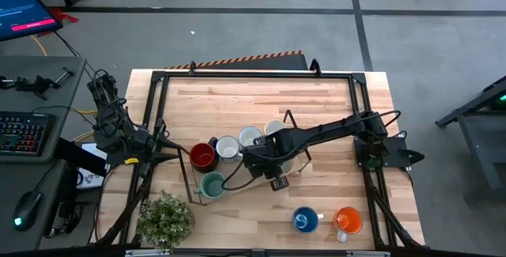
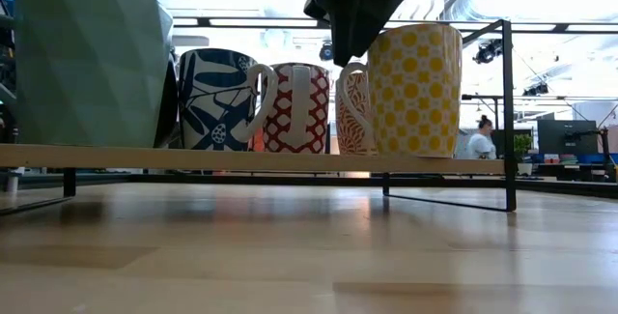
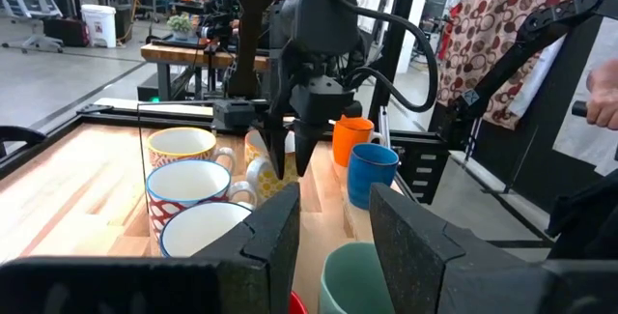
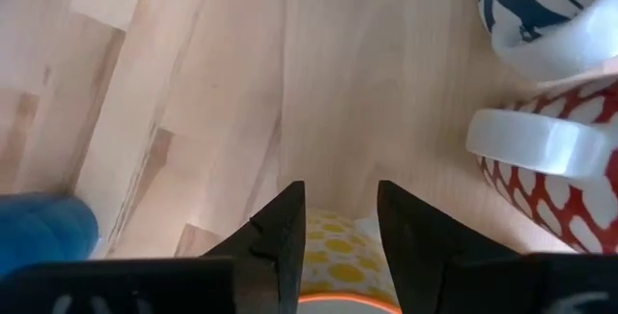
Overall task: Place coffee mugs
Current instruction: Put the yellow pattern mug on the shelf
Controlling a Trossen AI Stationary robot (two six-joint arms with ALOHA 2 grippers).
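Observation:
My right gripper (image 1: 273,164) (image 2: 353,51) points down at the handle side of a yellow-patterned mug (image 2: 417,87), which stands upright at the right end of a row on a low wooden shelf (image 2: 290,159). Beside it in the row stand red-patterned (image 2: 294,106) and blue-leaf (image 2: 214,97) mugs. The dark red mug (image 1: 203,156) and the teal mug (image 1: 212,184) are at the left. The blue (image 1: 305,221) and orange (image 1: 348,221) mugs stand on the table near its front edge. My left gripper (image 3: 333,232) is open and empty at the table's left. My right gripper comes from above, slanting from the table's right, with its fingers (image 3: 278,155) on either side of the top of the yellow-patterned mug's white handle (image 4: 365,229). The gap between them is narrow. The mug stands upright with its base on the shelf. The fingers hide the contact itself.
A potted green plant (image 1: 164,219) stands at the front left corner. A black frame (image 1: 158,99) runs around the tabletop. Bare wood lies at the table's far side and between the shelf and the front mugs. A person shows in the room behind (image 2: 480,135).

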